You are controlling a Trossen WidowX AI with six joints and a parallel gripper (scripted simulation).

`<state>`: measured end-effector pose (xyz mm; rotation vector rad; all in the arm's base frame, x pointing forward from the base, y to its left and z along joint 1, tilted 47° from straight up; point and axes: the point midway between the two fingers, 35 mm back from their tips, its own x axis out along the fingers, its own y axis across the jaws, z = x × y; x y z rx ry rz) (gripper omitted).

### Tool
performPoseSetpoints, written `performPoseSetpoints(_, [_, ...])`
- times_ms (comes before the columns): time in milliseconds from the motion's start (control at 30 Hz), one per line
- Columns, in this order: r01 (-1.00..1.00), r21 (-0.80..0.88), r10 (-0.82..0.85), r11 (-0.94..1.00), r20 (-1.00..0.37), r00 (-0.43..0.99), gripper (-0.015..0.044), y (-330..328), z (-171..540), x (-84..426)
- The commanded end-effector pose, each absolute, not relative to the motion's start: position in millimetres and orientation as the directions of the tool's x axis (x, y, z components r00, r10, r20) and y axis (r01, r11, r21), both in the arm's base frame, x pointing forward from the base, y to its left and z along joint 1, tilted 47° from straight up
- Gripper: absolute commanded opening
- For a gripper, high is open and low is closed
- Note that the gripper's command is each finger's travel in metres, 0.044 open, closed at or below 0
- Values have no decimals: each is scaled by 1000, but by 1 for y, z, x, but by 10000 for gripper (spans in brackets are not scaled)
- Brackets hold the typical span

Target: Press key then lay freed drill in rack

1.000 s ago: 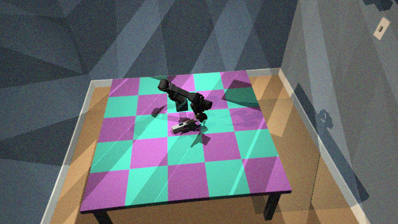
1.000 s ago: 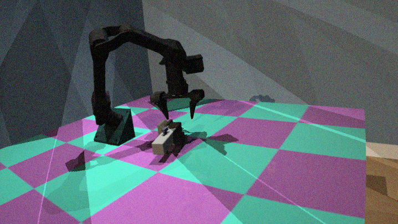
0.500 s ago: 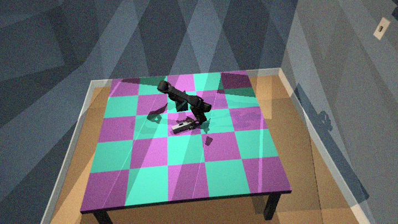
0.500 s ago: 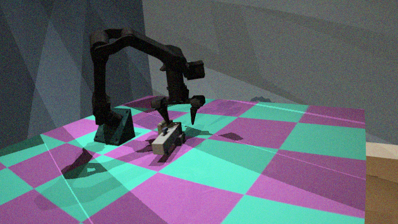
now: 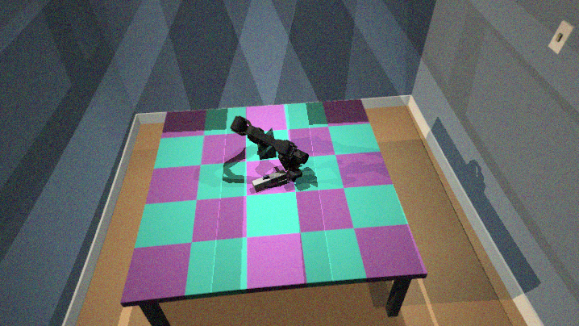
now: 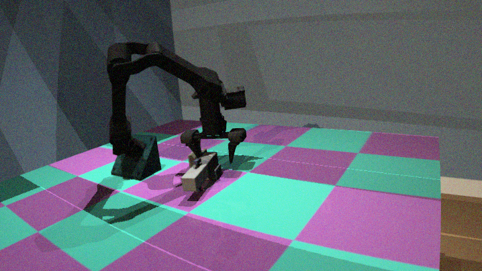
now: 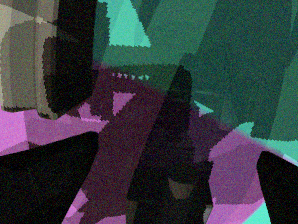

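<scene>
A long pale block [image 5: 268, 181] [image 6: 193, 176], which seems to hold the drill, lies on the table below the arm. A small dark piece [image 5: 266, 177] [image 6: 197, 163], possibly the key, sits on its top. My gripper [image 5: 288, 174] [image 6: 215, 159] [image 7: 182, 152] is open and empty, pointing down at the block's far right end, with its fingertips low. In the wrist view a dark shape [image 7: 167, 175], apparently the drill, shows between and below the fingers, too dark to make out fully. Pale block parts [image 7: 22, 65] stand at upper left there. I cannot make out the rack.
The arm's dark green base [image 5: 267, 150] [image 6: 148, 158] stands behind the block. The checkered table [image 5: 271, 215] [image 6: 266, 202] carries strong shadows of the arm. The pale block stands close beside one finger.
</scene>
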<state>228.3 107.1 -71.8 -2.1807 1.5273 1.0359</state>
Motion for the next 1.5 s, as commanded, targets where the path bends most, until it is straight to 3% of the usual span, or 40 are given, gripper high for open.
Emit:
performPoseSetpoints(0, [-899, 171, -703, -402, -687, 183, 440, 101, -74, 229])
performPoseSetpoints(67, [-899, 171, -703, -402, -687, 183, 440, 100, -74, 229])
performPoseSetpoints(567, [-902, 166, -699, -398, -692, 181, 46, 103, -73, 229])
performPoseSetpoints(800, [-902, 166, -699, -398, -692, 181, 0, 103, -73, 229])
performPoseSetpoints(1467, [-899, 171, -701, -403, -689, 183, 0, 120, -92, 218])
